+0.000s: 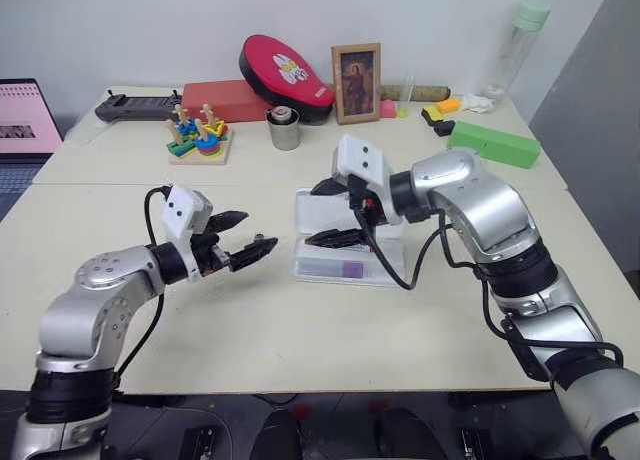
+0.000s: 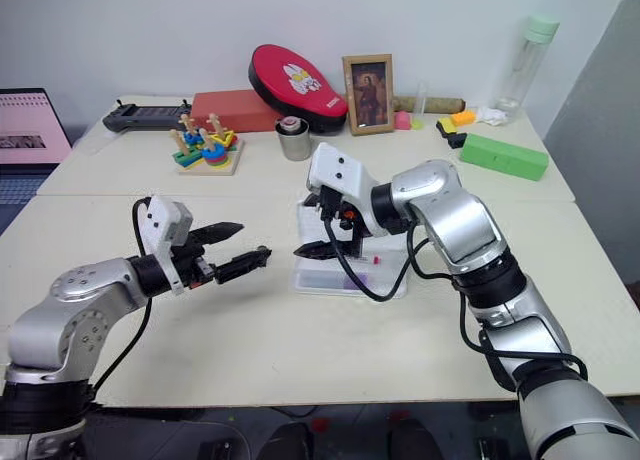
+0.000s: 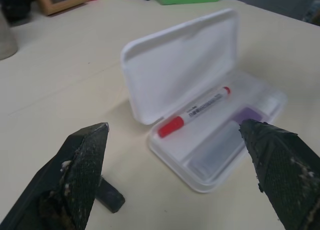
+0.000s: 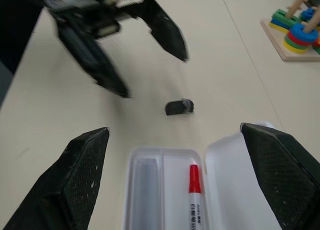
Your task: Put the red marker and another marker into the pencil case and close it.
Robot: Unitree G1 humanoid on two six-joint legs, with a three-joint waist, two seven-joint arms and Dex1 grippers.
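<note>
The white pencil case [image 1: 300,272] lies open at the table's centre, its lid [image 3: 180,65] standing up at the far side. In its tray lie the red marker [image 3: 195,112] and, beside it, the long clear marker [image 3: 225,145] with a purple end. My right gripper [image 1: 312,215] hangs open just above the case, nothing between its fingers. My left gripper [image 1: 258,233] is open too, a little left of the case and pointing at it, holding nothing. A tiny black cap-like piece [image 4: 179,107] rests on the table between the left gripper and the case.
At the back stand a ring-stacking toy [image 1: 198,135], a metal cup [image 1: 284,130], a picture frame [image 1: 356,83], a green block [image 1: 493,143] and a tall bottle [image 1: 520,50]. A laptop [image 1: 25,115] sits at the far left.
</note>
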